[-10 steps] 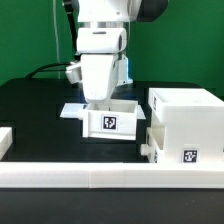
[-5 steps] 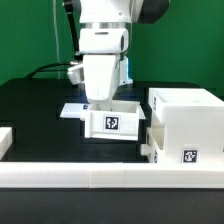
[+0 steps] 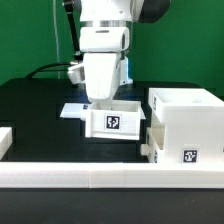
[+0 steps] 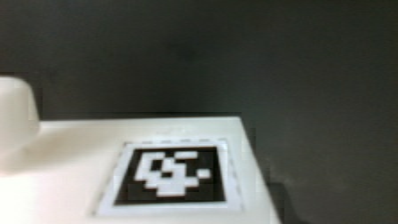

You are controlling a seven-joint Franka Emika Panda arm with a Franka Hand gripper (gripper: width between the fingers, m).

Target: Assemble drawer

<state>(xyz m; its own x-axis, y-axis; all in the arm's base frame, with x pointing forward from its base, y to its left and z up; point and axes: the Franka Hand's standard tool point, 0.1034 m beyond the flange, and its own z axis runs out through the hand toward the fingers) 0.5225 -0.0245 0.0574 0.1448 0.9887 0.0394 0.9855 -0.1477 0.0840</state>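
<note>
Read the exterior view as a clock face. The white arm comes down from 12 o'clock, and its gripper reaches the open top of the drawer box near the centre of the dial. The fingertips sit at or behind the box's rim and are hidden there, but the pincer is holding the box.

The drawer box is a small open-topped white tray with a black-and-white tag on its near wall. It hangs upright from the gripper, above the black table. A flat white sheet lies at its 9 o'clock. I cannot tell whether the two touch.

Just beside the drawer box, at its 3 o'clock, stands the larger white cabinet shell, with its own tag low on the near face. A long white rail crosses the scene at 6 o'clock.

The wrist view is blurred. It shows a white panel bearing a marker tag, dark table beyond it, and a pale rounded shape at the frame edge that I cannot name.

Compared with one second ago, the arm's body stands slightly further toward 3 o'clock. Since half a second ago it shows no shift that I can make out. The drawer box has shifted slightly toward 3 o'clock with the arm; the cabinet shell and the rail sit where they were in both earlier pictures.
</note>
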